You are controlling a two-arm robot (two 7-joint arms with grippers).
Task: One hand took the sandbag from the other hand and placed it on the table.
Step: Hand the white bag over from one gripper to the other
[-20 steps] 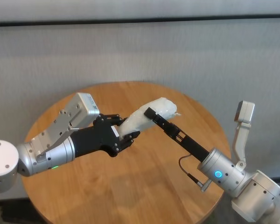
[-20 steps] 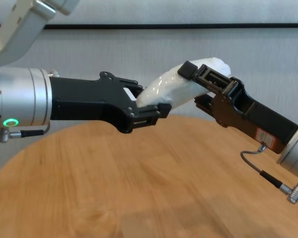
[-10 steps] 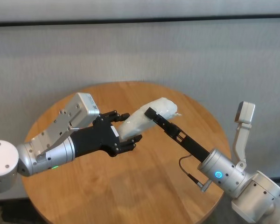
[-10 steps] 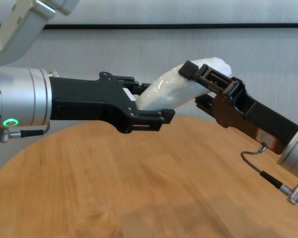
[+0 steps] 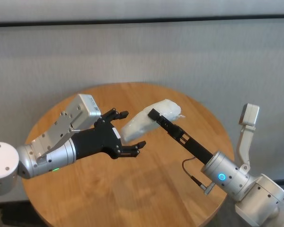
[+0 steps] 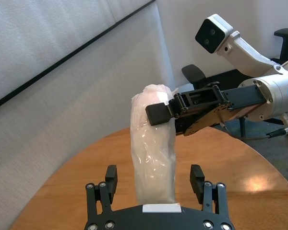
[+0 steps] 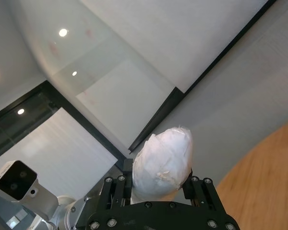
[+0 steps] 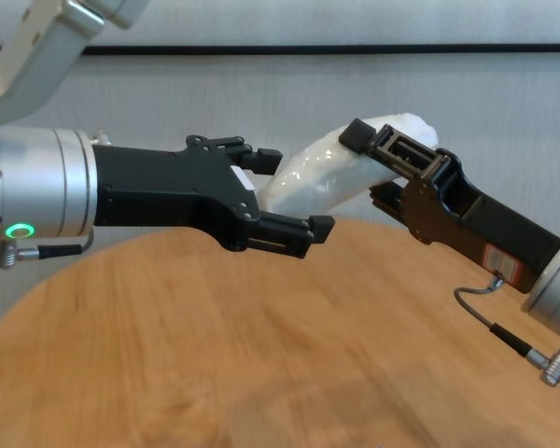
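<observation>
The sandbag (image 5: 141, 123), a lumpy white pouch in clear plastic, hangs in the air above the round wooden table (image 5: 132, 189). My right gripper (image 5: 156, 116), the one with the sticker and teal light, is shut on the sandbag's upper end (image 8: 397, 126). My left gripper (image 5: 131, 130), with the green light, is open. Its fingers (image 6: 111, 173) flank the sandbag's lower end (image 6: 153, 158) with gaps on both sides. In the right wrist view the sandbag (image 7: 164, 158) sits between the right fingers (image 7: 119, 186).
A grey wall runs behind the table. The right arm's grey cable (image 5: 191, 174) loops under its wrist over the table top (image 8: 215, 355). An office chair (image 6: 196, 76) stands on the floor beyond the table's right edge.
My left gripper has opened and let go of the sandbag's lower end. The right gripper keeps its hold, and both arms stay almost where they were.
</observation>
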